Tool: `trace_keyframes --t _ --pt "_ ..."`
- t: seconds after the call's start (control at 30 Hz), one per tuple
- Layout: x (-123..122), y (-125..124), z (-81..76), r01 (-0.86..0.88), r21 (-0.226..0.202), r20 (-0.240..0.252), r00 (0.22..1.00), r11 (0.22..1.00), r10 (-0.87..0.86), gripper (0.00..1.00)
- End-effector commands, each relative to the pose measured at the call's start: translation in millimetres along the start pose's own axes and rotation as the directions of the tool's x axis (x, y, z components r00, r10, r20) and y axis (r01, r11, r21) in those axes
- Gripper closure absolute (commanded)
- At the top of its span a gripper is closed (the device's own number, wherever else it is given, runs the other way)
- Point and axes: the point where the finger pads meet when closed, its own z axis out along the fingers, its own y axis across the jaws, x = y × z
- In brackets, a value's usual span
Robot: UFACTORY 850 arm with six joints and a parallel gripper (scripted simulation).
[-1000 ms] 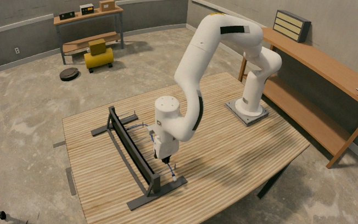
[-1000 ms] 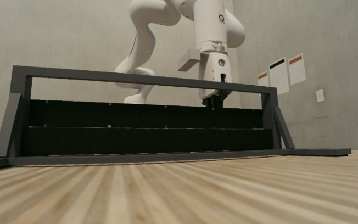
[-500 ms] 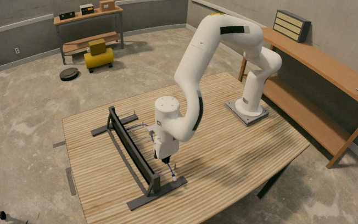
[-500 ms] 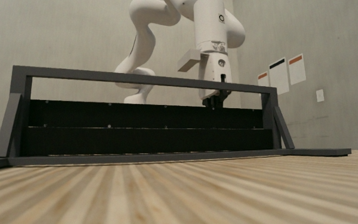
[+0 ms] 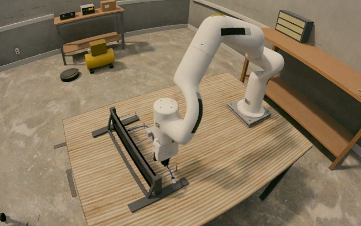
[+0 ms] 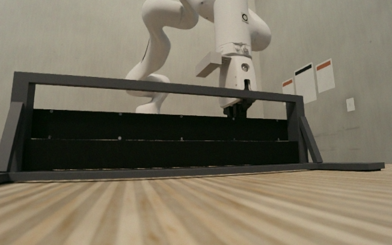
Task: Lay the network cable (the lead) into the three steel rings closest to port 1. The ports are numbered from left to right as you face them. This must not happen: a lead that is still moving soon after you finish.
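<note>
A dark grey rack (image 5: pixel 133 150) stands on the wooden table, with thin steel rings (image 5: pixel 144 141) sticking out of its panel toward the arm. A blue network cable (image 5: pixel 171 175) with a white plug end (image 5: pixel 173 181) runs from the rack's far part behind my wrist down to the near foot. My gripper (image 5: pixel 165 163) is shut on the cable close to the rack's near end, well above the table. From behind the rack, my gripper (image 6: pixel 238 111) shows over the black panel (image 6: pixel 156 139) near its right end; the cable is hidden there.
The rack's flat feet (image 5: pixel 158 195) lie across the table at both ends. My arm's base (image 5: pixel 248 112) is bolted at the table's far right. A wooden shelf unit (image 5: pixel 313 83) stands beyond the table on the right.
</note>
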Motion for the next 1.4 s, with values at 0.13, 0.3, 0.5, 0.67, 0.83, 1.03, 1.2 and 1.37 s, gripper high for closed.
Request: trace_keyframes --t 0.13,0.3,0.5,0.67,0.83,1.03,1.2,1.37 --pt "-0.2 -9.1 -1.4 0.000 0.002 0.000 1.000 1.000 0.000 1.00" --pt "-0.2 -17.3 -1.4 0.000 0.002 0.000 1.000 1.000 0.000 1.00" --pt "-0.2 -25.3 -1.4 0.000 0.002 0.000 1.000 1.000 0.000 1.00" --pt "-0.2 -28.0 -1.4 0.000 0.002 0.000 1.000 1.000 0.000 1.00" --pt "-0.1 -30.4 -1.5 0.000 0.002 0.000 1.000 1.000 0.000 1.00" --pt "-0.1 -30.9 -1.5 0.000 0.002 0.000 1.000 1.000 0.000 1.00" --pt "-0.1 -30.9 -1.5 0.000 0.002 0.000 1.000 1.000 0.000 1.00" --pt "-0.1 -30.9 -1.5 0.000 0.002 0.000 1.000 1.000 0.000 1.00"
